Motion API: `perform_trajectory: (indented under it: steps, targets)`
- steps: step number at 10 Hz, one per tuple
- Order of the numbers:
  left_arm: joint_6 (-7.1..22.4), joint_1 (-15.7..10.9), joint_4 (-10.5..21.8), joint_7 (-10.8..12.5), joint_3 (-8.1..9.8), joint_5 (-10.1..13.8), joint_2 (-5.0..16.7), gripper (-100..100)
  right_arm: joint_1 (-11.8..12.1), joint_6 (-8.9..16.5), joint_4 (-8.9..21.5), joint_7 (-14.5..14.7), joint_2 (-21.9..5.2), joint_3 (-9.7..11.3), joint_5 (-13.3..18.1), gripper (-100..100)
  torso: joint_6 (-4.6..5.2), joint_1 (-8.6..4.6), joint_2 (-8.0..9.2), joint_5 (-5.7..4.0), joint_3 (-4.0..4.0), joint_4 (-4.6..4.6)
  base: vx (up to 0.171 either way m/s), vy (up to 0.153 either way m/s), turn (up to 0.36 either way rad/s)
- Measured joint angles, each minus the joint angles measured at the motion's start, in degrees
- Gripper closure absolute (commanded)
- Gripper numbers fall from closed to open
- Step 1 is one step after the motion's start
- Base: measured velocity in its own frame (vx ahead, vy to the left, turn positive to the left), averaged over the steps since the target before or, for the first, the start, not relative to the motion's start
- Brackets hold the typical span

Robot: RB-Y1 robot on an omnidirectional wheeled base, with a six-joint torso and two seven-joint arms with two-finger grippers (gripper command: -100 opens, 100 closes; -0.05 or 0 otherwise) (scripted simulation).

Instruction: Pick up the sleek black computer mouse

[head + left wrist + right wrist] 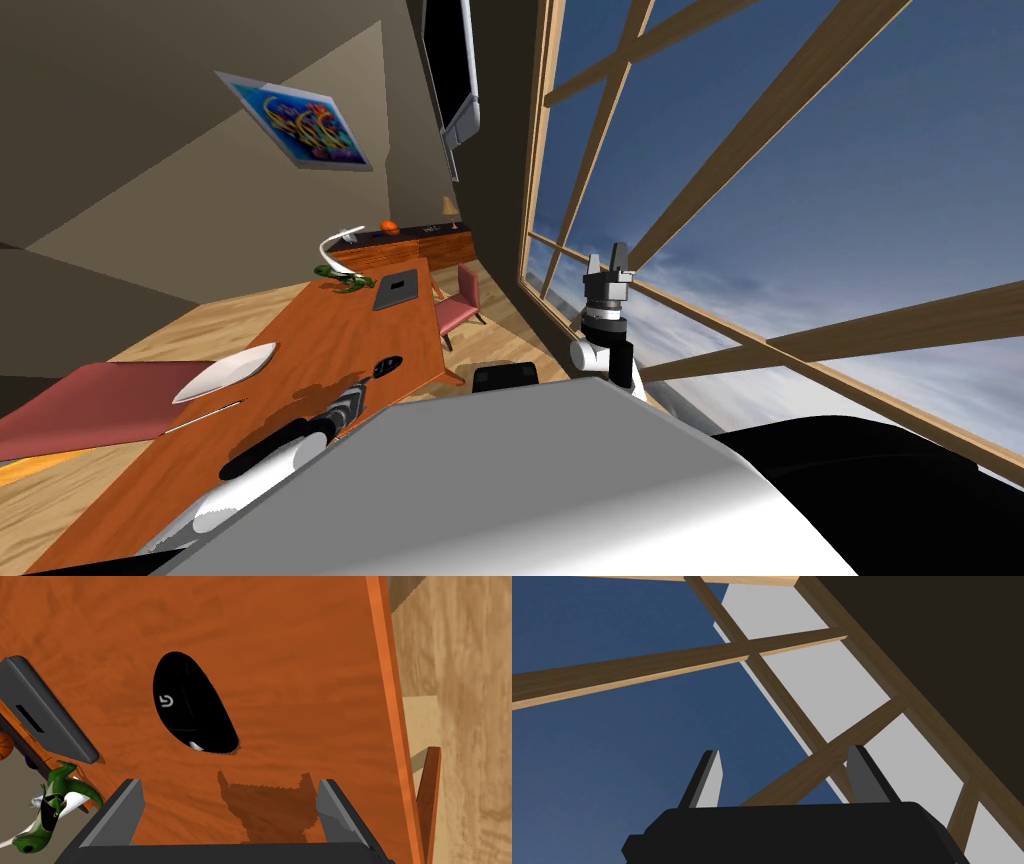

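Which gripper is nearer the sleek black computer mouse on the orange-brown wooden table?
Left. The left gripper hovers open over the orange-brown table, just short of the black computer mouse; the right gripper is raised, open, beside the window.

Orange wood table (335, 340), plank floor (200, 330), big window (760, 230)

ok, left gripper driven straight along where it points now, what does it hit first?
Likely the orange-brown tabletop, just beside the black mouse. The left gripper is open, with the mouse slightly off its line; depth is unclear.
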Motion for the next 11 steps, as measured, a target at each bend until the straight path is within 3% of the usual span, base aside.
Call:
perform_trajectory:
  steps: [5, 7, 11]
  targets:
    - [4.3, 0.3, 7.8, -3.6, 0.13, 8.5, 2.9, -100, 0.0, 0.0, 0.0, 0.0, 0.0, 0.0, 0.0, 0, 0.00, -0.01, -0.06, 0.00, -0.03, -0.01, 0.077, -0.015, -0.128]
    - [7.3, 1.1, 9.8, -4.1, 1.08, 9.8, 3.2, -100, 0.0, 0.0, 0.0, 0.0, 0.0, 0.0, 0.0, 0, 0.00, 0.03, -0.05, 0.01, -0.03, -0.01, 0.051, 0.000, -0.029]
    - [10.6, 1.5, 15.0, -7.4, 1.02, 16.2, 4.8, -100, 0.0, 0.0, 0.0, 0.0, 0.0, 0.0, 0.0, 0, 0.01, 0.00, -0.07, 0.01, -0.03, -0.01, 0.076, -0.005, -0.106]
